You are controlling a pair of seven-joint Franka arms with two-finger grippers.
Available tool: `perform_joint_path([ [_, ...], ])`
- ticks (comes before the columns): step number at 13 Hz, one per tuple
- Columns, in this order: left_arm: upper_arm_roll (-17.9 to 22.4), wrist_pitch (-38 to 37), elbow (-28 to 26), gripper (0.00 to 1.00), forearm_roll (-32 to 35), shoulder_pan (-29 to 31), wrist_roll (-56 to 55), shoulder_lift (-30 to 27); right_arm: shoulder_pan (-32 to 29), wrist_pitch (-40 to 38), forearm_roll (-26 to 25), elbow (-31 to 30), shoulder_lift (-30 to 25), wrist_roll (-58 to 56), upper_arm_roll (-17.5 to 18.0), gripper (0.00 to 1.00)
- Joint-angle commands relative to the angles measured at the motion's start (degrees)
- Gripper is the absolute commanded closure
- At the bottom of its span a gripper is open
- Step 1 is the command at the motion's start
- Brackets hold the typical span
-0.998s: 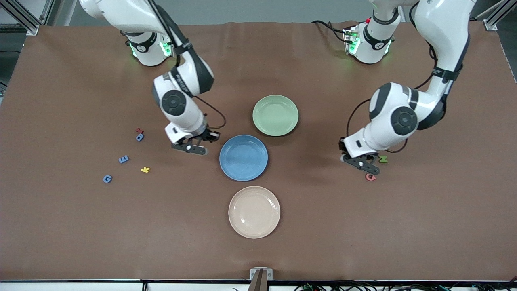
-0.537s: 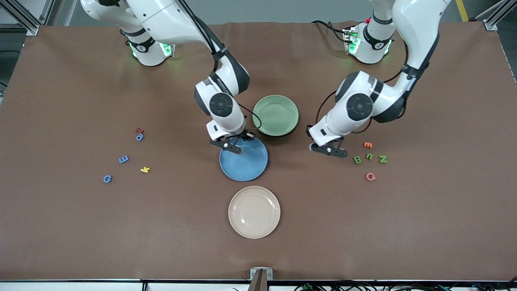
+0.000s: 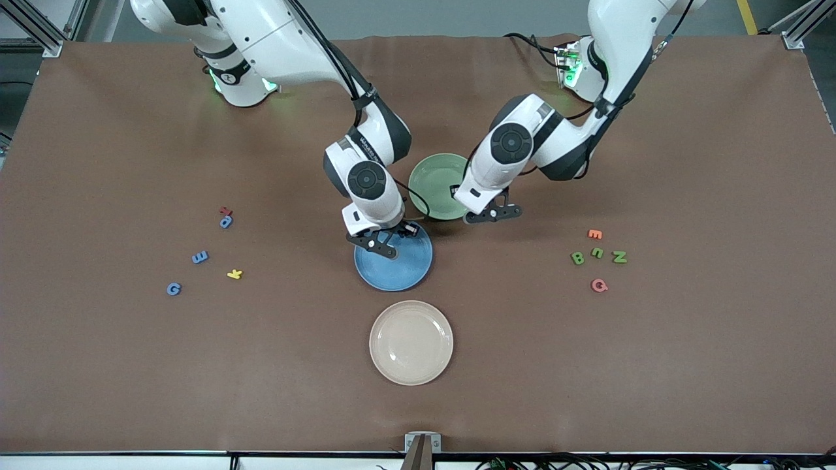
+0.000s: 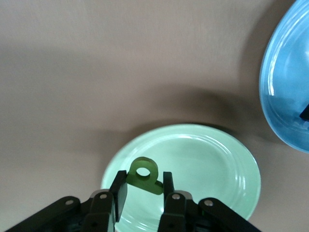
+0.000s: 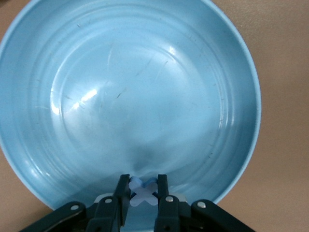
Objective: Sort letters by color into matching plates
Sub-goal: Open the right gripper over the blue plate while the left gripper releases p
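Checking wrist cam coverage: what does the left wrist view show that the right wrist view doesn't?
Left wrist only: the green plate under the left pincer, which is shut on a green letter with a round hole; the blue plate sits off to the side.

Right wrist only: the blue plate's whole bowl from above, and the right pincer shut on a pale blue X-shaped letter over its rim.

Both: the blue plate, the brown table, and a pincer gripping a letter over the matching plate.
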Motion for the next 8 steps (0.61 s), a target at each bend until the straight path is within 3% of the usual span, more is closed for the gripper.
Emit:
perform_joint_path([
  [1,-0.5,5.0,-2.0,1.00,-1.0,-3.1,-9.6,1.0,-0.4,-1.5,0.3,1.1,-0.2,0.4,0.0,0.06],
  [2,-0.5,6.5,-2.6,1.00,-1.0,-4.1,-12.0,1.3,-0.7,-3.2,0.0,1.1,-0.6,0.2,-0.2,0.00],
  [3,-0.5,7.8,-3.2,1.00,-1.0,-4.9,-13.8,1.6,-1.6,-6.7,-0.1,1.1,-2.0,-0.2,-0.2,0.00],
  [8,-0.4,8.4,-3.4,1.00,-0.7,-5.9,-15.3,4.2,-12.5,-29.8,-1.0,-1.5,-19.2,-10.8,-0.2,0.00],
])
